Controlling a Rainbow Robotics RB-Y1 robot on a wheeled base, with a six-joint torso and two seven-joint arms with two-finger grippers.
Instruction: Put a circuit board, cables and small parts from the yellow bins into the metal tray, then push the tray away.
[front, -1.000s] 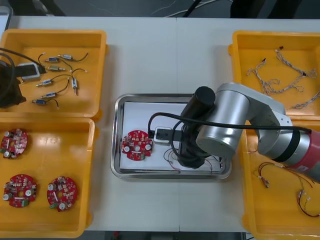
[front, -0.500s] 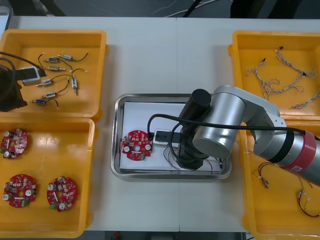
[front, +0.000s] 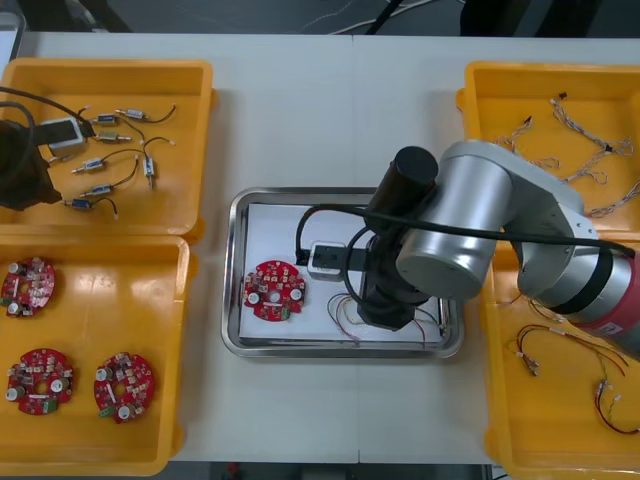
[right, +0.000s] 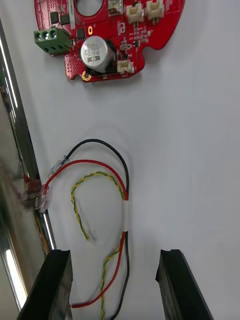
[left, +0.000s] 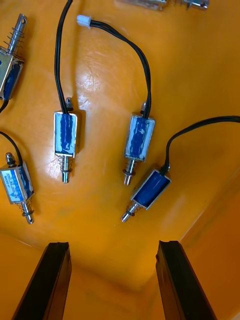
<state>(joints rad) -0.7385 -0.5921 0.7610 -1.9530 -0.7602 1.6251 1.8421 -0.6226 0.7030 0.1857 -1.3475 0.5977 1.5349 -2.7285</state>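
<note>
Four yellow bins (front: 108, 70) are being counted on the counter (front: 300, 110), two at each side, with one metal tray (front: 232, 300) between them. Four round red circuit boards (front: 274, 291) are being counted: one in the tray and three in a bin. Seven small metal parts (front: 113, 137) are being counted in another bin. One red, yellow and black cable bundle (right: 122, 200) is being counted in the tray. The twisted blue and white cables (front: 560, 150) are too tangled to be counted.

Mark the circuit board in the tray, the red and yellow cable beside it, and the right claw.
circuit board (right: 96, 54): right wrist view, the silver cylinder on it.
red and yellow cable (right: 126, 215): right wrist view, its white band.
right claw (right: 115, 257): right wrist view, midway between its open fingertips.
</note>
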